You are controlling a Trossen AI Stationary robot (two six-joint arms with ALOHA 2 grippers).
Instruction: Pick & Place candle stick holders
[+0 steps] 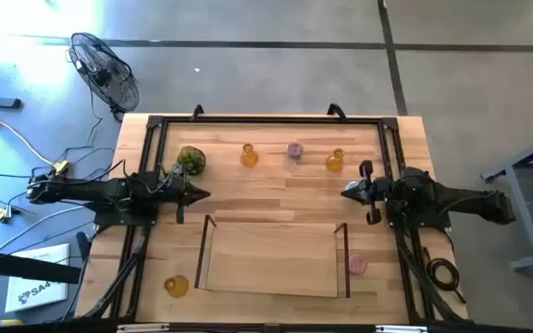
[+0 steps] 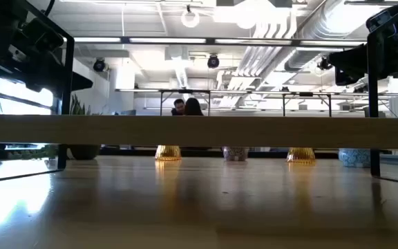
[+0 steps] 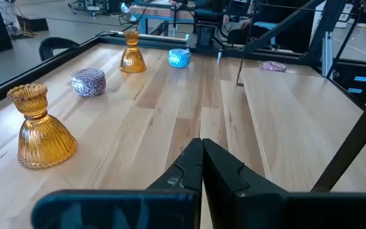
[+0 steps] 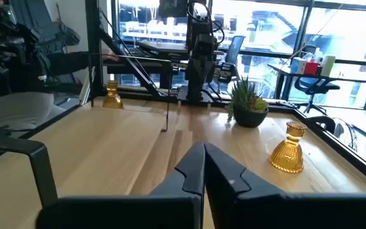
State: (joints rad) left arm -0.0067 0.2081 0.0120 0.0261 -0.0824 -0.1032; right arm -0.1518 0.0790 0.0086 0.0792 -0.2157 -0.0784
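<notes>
Two amber candle stick holders (image 1: 249,155) (image 1: 335,162) stand upright on their flared bases along the table's far side, with a low mauve one (image 1: 294,149) between them. A third amber holder (image 1: 176,285) stands at the near left and a pink one (image 1: 357,265) at the near right. A light blue one (image 3: 179,58) shows in the left wrist view. My left gripper (image 1: 202,194) hovers shut at mid-left, pointing toward the table's right. My right gripper (image 1: 345,192) hovers shut at mid-right, pointing left. Both hold nothing.
A raised wooden board (image 1: 271,259) with dark upright bars at its sides fills the near middle. A green mossy plant (image 1: 190,160) sits at the far left beside the left arm. A dark metal frame (image 1: 266,120) rims the table. A fan (image 1: 105,69) stands on the floor.
</notes>
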